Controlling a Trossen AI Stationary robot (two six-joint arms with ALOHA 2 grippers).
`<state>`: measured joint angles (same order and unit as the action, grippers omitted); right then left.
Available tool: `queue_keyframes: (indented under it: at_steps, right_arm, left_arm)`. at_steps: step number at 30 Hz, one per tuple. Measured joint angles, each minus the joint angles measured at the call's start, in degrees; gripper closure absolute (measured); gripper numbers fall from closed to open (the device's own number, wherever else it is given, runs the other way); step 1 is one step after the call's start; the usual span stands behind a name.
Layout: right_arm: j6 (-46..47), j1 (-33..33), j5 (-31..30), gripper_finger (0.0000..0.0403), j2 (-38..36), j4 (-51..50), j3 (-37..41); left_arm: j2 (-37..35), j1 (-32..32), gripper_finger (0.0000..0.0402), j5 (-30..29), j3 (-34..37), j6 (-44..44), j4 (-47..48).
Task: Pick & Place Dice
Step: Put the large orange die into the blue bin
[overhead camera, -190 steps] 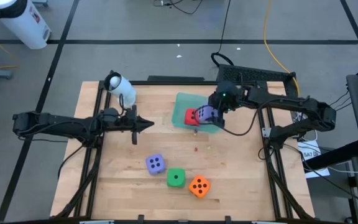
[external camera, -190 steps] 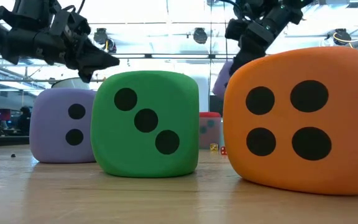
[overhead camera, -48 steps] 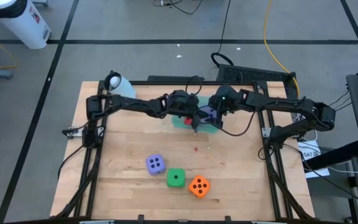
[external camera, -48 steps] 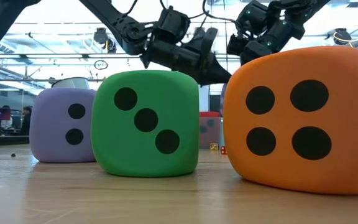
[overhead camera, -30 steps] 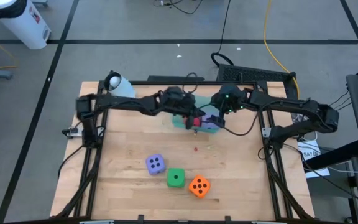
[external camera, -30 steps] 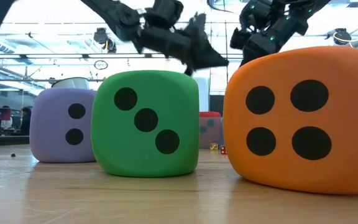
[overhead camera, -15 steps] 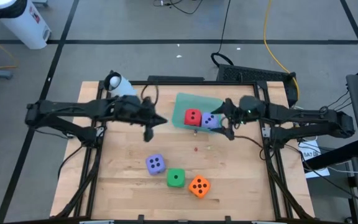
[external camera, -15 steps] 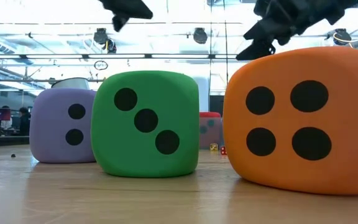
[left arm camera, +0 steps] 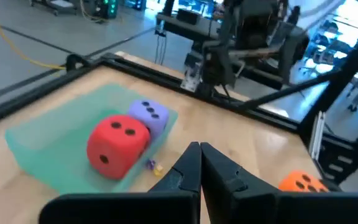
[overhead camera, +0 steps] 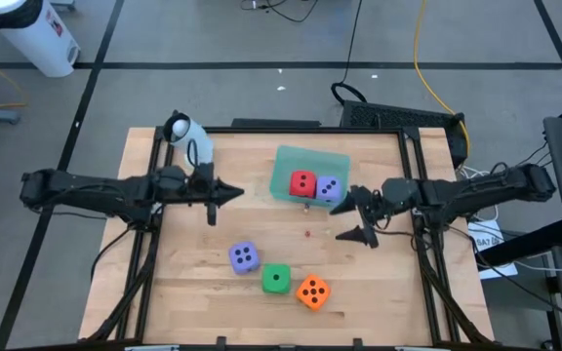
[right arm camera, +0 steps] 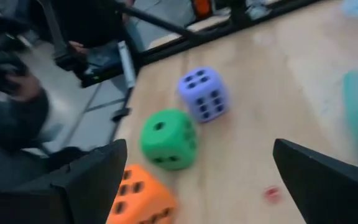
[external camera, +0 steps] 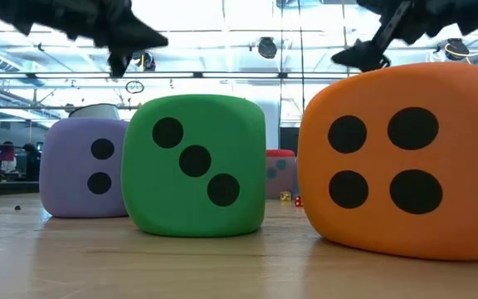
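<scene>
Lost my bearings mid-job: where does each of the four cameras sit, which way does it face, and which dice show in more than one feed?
High: overhead, straight down; both arms, left tool shut, right tool open, teal tray.
Low: table height, looking level; green die, orange die, arms overhead.
Left wrist: looks past its shut fingers at red die in the tray.
Right wrist: looks between spread fingers at the loose purple die.
Shared: green, orange and loose purple dice show in the high, low and right wrist views.

Two slender black jointed arms, black cables trailing along them, tapered pointed dark fingers [left arm camera: 194, 168], matte finish
</scene>
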<state>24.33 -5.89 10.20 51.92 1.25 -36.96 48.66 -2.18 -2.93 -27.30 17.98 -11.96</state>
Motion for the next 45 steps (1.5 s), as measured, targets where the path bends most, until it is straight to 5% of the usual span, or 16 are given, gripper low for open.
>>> queue_keyframes:
  at_steps: [10,20,26,45]
  right_arm:
    - [23.2,-13.1,-12.9,0.001,13.0,-23.9,-13.7]
    - [39.1,-18.4,-8.0,0.001,28.6,-24.7,-20.4]
    - [38.1,-19.8,-5.5,0.001,36.4,-24.6,-25.6]
    - [33.2,-19.6,-0.9,0.001,44.8,-17.3,-26.1]
  left_arm:
    - [-1.0,1.7,0.0397,-5.0,11.5,-1.0,-10.4]
    - [-1.1,1.5,0.0379,-1.4,11.5,-2.4,-11.7]
    - [-1.1,2.1,0.0377,-1.1,11.5,-1.3,-11.7]
    - [-1.1,4.3,0.0376,-1.0,11.5,-1.2,-11.8]
